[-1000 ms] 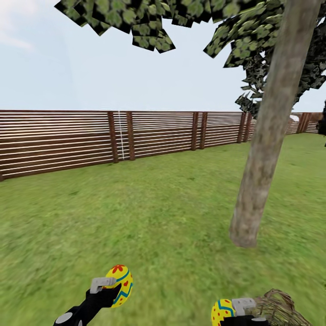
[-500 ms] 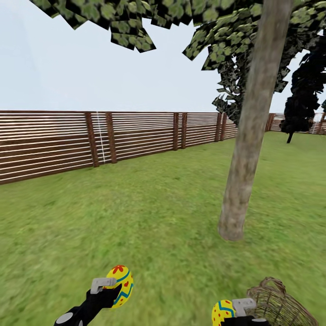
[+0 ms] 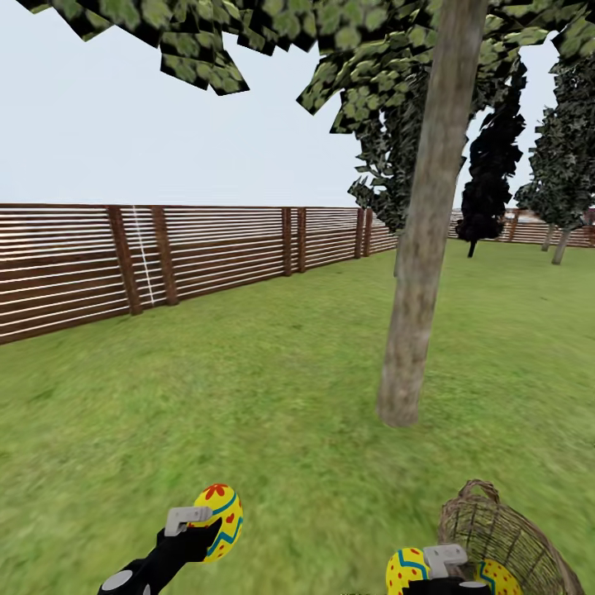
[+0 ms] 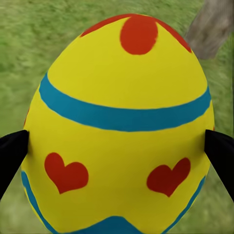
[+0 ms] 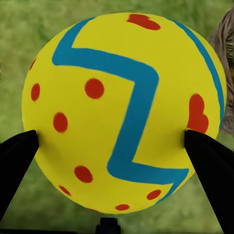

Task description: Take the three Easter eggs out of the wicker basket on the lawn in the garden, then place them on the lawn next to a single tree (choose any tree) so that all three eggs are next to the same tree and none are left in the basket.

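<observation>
In the head view my left gripper (image 3: 205, 529) is shut on a yellow Easter egg (image 3: 220, 511) with red hearts and a teal band, held above the lawn (image 3: 273, 397). The left wrist view shows that egg (image 4: 119, 122) between the black fingers (image 4: 12, 156). My right gripper (image 3: 431, 567) is shut on a second egg (image 3: 405, 572), dotted with a teal zigzag (image 5: 124, 112). Just right of it the wicker basket (image 3: 506, 533) stands on the grass with a third egg (image 3: 498, 578) inside. The tree (image 3: 417, 281) rises from the lawn a short way beyond the basket.
A brown slatted fence (image 3: 182, 256) runs along the left and back of the garden. Dark cone-shaped trees (image 3: 489, 165) and another trunk (image 3: 562, 244) stand far off at the right. Open grass lies left of the tree.
The head view has swung right: tree and fence slid left in the picture, and the basket with its egg came further into view. Both grippers hold their eggs as before.
</observation>
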Motion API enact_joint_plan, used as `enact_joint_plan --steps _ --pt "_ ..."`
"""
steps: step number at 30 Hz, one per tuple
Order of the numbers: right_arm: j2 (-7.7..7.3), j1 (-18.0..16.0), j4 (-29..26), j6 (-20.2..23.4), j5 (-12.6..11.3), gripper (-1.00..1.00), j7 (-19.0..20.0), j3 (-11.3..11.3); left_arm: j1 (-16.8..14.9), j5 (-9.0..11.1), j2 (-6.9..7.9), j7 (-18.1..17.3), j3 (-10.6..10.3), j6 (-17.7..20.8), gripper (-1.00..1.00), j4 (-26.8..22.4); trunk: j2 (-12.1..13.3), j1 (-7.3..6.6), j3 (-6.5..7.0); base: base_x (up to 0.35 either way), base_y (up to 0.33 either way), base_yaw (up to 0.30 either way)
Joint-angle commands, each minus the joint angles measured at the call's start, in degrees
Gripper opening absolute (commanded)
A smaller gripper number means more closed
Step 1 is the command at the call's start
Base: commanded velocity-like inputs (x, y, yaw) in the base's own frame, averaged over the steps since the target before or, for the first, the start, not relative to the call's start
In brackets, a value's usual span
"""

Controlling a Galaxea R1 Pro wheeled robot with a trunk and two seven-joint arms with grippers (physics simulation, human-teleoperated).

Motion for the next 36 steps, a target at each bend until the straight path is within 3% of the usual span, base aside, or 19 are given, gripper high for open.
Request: enact_joint_plan --steps 1,5,22,26,30,32,36 --pt "-0.06 -0.06 -0.07 0.25 -0.44 -1.00 -0.33 0.17 -0.04 -0.53 -0.08 -0.51 0.29 0.21 -1.00 -0.10 -0.04 0.00 -0.04 0.000 0.339 -0.299" --pt "-0.06 -0.06 -0.03 0.25 -0.47 -1.00 -0.33 0.17 -0.04 -0.52 -0.08 -0.51 0.29 0.21 -1.00 -0.10 -0.04 0.00 0.02 0.000 0.339 -0.244" --pt "0.03 -0.06 2.39 -0.16 -0.34 -1.00 -0.33 0.26 -0.04 -0.33 0.03 -0.56 0.43 0.24 -1.00 -0.10 -0.04 0.00 0.02 0.000 0.337 -0.005" --pt "-0.05 -0.06 2.39 -0.53 -0.34 -1.00 -0.33 0.26 -0.04 0.09 0.01 -0.71 0.75 0.67 -1.00 -0.39 -0.04 0.00 0.02 0.000 0.071 0.000" --pt "-0.06 -0.06 2.39 -0.54 -0.42 -1.00 -0.33 0.26 -0.04 5.03 0.26 -0.84 2.27 0.62 -1.00 -0.31 -0.04 0.00 0.02 0.000 0.002 0.000" --pt "-0.06 -0.06 2.39 -0.54 -0.41 -1.00 -0.33 0.26 -0.04 5.60 0.57 -0.86 2.68 0.63 -1.00 -0.42 -0.04 0.00 0.02 0.134 0.048 0.000" --pt "-0.06 -0.06 2.39 -0.54 -0.43 -1.00 -0.33 0.26 -0.04 6.14 2.64 -0.92 3.25 0.73 -1.00 -0.29 -0.04 0.00 0.02 0.303 0.016 0.000"
